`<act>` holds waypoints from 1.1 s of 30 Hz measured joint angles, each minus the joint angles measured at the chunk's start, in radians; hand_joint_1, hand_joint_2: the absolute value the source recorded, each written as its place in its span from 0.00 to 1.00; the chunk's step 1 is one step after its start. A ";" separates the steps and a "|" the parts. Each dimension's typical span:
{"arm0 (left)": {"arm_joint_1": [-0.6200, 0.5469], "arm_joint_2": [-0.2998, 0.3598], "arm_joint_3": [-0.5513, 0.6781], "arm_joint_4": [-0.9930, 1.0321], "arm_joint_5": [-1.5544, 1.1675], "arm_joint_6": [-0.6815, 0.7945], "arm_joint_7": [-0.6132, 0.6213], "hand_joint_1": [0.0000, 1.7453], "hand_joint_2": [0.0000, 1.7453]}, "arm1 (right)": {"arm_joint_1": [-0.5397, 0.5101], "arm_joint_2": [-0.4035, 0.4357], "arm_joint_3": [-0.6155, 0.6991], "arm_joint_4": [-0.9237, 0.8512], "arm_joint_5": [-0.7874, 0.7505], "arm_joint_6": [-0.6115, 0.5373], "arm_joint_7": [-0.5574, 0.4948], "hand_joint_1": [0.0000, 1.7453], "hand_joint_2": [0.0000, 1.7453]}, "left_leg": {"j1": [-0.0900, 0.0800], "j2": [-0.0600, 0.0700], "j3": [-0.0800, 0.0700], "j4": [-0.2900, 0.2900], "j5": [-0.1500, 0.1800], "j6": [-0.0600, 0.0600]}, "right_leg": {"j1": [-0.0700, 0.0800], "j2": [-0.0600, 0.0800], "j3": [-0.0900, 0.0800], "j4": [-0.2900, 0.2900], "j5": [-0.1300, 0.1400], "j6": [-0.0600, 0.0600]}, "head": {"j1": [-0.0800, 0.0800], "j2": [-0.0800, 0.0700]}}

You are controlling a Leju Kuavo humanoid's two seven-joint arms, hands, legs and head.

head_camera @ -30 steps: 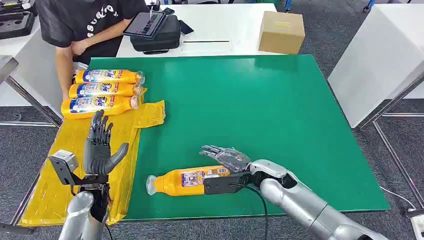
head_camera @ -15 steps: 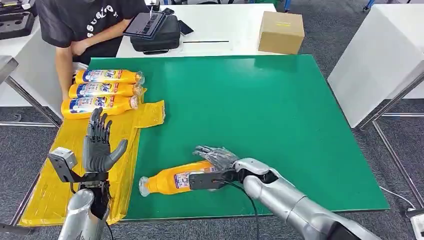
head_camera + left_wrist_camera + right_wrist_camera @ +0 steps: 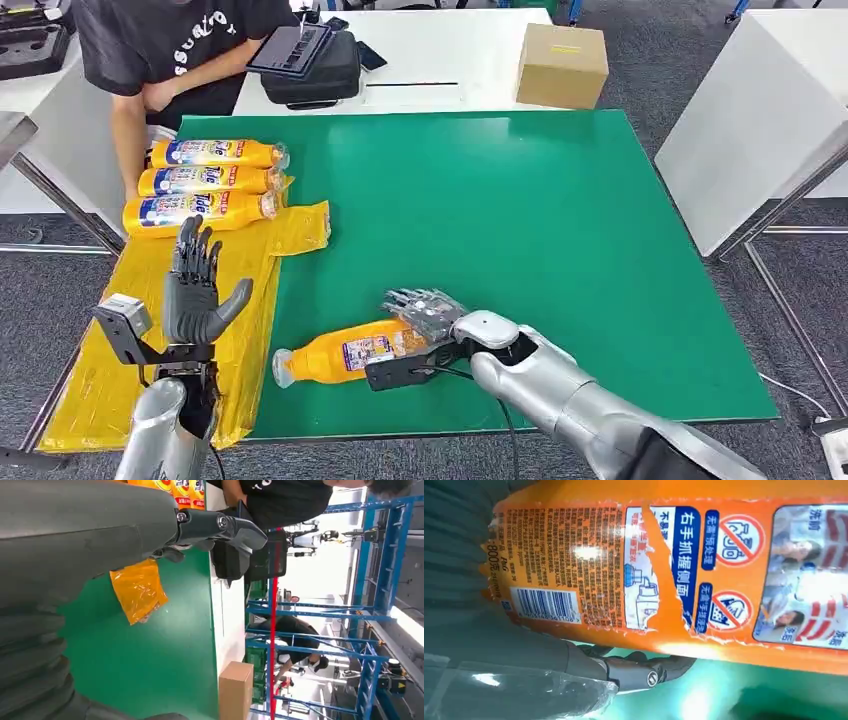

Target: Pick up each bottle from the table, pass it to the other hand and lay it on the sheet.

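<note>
Your right hand [image 3: 428,312] has nudged the orange detergent bottle [image 3: 345,354] leftward, fingers open at it on the green surface [image 3: 560,220]. Next, pick it up and pass it to your open, raised left hand [image 3: 200,290].

Head view high, looking down on green table [image 3: 560,220], wrist views close, turned, sharing its surface

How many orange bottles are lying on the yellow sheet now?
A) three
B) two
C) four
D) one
A: three orange bottles lie side by side at the far end of the yellow sheet, while a fourth bottle is at the open right hand on the green table.
</note>
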 measured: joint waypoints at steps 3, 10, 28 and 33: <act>0.000 0.000 0.002 0.000 0.000 0.000 0.000 0.00 1.00 | -0.007 0.002 0.012 0.010 0.003 -0.001 0.000 0.00 1.00 | 0.000 0.000 0.000 0.000 0.000 0.000 | 0.000 0.000 0.000 0.000 0.000 0.000 | 0.000 0.000; -0.002 0.000 0.010 0.000 0.000 0.000 0.000 0.00 1.00 | -0.016 0.009 0.052 0.029 0.151 -0.057 0.019 0.00 1.00 | 0.000 0.000 0.001 0.000 0.000 0.000 | 0.000 0.000 0.001 0.000 0.000 0.000 | 0.000 0.000; -0.014 0.000 0.015 0.000 -0.001 0.002 -0.006 0.00 1.00 | 0.012 0.040 0.068 0.081 0.348 -0.170 0.052 1.00 1.00 | 0.000 0.004 0.007 0.000 0.002 -0.001 | 0.001 0.002 0.003 -0.001 0.005 -0.006 | 0.000 0.000; -0.014 0.000 0.015 0.000 -0.001 0.003 -0.006 0.00 1.00 | 0.018 0.043 0.053 0.081 0.341 -0.177 0.048 1.00 1.00 | 0.000 0.004 0.006 0.000 0.002 -0.001 | 0.001 0.002 0.003 0.000 0.005 -0.006 | 0.000 0.000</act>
